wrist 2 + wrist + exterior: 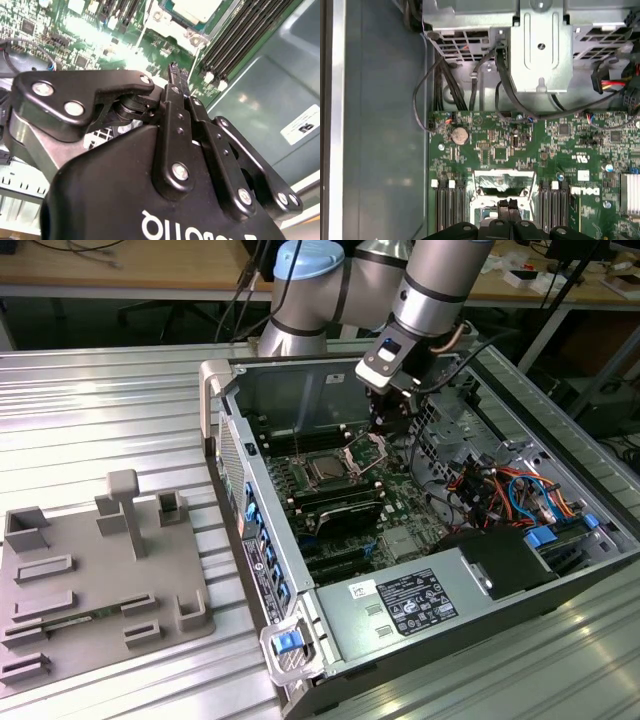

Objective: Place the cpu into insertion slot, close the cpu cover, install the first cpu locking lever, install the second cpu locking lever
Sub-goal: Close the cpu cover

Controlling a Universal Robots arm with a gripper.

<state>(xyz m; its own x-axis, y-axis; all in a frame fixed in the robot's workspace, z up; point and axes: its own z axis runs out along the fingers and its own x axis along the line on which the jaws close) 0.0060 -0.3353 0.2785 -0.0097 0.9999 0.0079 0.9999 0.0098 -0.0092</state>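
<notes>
In the exterior view the cpu [325,469], a small silvery square, lies in the insertion slot [312,483] on the green board inside the open case. The cpu cover [366,447] stands tilted up on the slot's side toward the exterior view's right. My gripper [383,428] hangs just above the raised cover's top edge, its fingers pressed together. The first wrist view shows the silvery cover frame [504,181] right beyond the fingertips [502,203]. The second wrist view shows the shut fingers [173,95] pointing toward the cpu [197,7]. I cannot tell whether they touch the cover.
Long black memory slots [335,502] flank the socket. A labelled grey power-supply box [415,600] fills the case's near end, with coloured cables [505,490] toward the exterior view's right. A metal drive cage [540,45] rises behind the board. A grey fixture tray [90,580] lies outside.
</notes>
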